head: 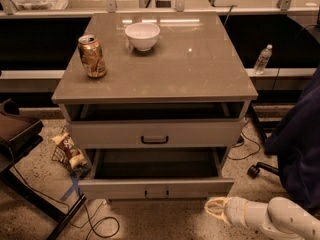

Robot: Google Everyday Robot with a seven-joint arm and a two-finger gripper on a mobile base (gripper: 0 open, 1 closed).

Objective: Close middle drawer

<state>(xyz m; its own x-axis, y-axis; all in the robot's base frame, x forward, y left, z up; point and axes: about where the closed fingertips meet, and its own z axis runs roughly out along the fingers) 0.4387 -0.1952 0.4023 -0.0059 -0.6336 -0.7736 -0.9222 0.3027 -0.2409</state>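
Note:
The middle drawer (pixel 156 188) is the lower of the two drawers that show. It stands pulled out partway, its grey-beige front has a small dark loop handle (pixel 156 193), and its inside is in shadow and looks empty. My gripper (pixel 216 208), pale and on a white arm, is low at the bottom right. It sits just in front of and below the right end of that drawer's front; I cannot tell if it touches. The drawer above (pixel 155 133) also stands slightly out. A third drawer is hidden.
On the cabinet top (pixel 200 69) stand a soda can (pixel 92 56) and a white bowl (pixel 142 36). A snack bag (pixel 69 151) and cables lie on the floor at left, beside a dark chair (pixel 15 134). A water bottle (pixel 262 59) and another chair's base (pixel 260 170) are at right.

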